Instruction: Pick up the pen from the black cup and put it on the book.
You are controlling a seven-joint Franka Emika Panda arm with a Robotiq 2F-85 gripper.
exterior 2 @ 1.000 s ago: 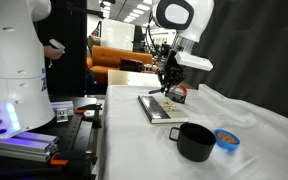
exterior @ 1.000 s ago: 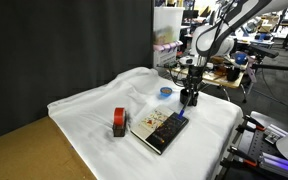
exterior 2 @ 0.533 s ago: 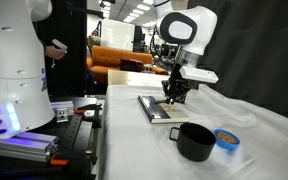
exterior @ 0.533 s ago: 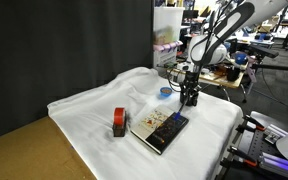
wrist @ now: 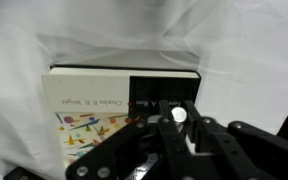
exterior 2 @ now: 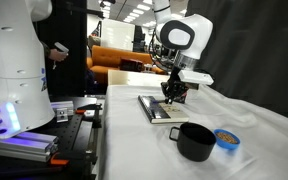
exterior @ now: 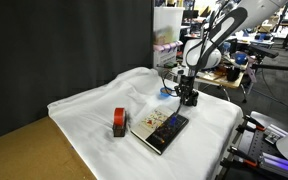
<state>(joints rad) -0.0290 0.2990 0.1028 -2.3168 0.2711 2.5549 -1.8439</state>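
Showing only as a small pale round end between the fingers in the wrist view, the pen point(wrist: 179, 114) appears to be clamped in the pincer point(exterior 2: 174, 94), whose fingers are drawn tight together. Its blue shaft shows at the fingertips in an exterior view. The pincer hangs low over one end of the book point(wrist: 94, 100), and whether the pen's tip touches the cover cannot be told.

By my reading, the lift out of the cup is done and the placing step is in hand. The next move calls for easing down until the pen is close to the cover. The fingers should then part so that it comes to rest on the book and does not roll off an edge.

In an exterior view, the black cup point(exterior 2: 195, 141) stands on the near side of the book, apart from it. Nothing sticks up above its rim, and its inside is hidden. Just right of it sits a small blue dish point(exterior 2: 225, 138) with something tan showing on top. A red-and-black block point(exterior: 119, 122) lies left of the book on the white-draped tabletop point(exterior: 84, 105).
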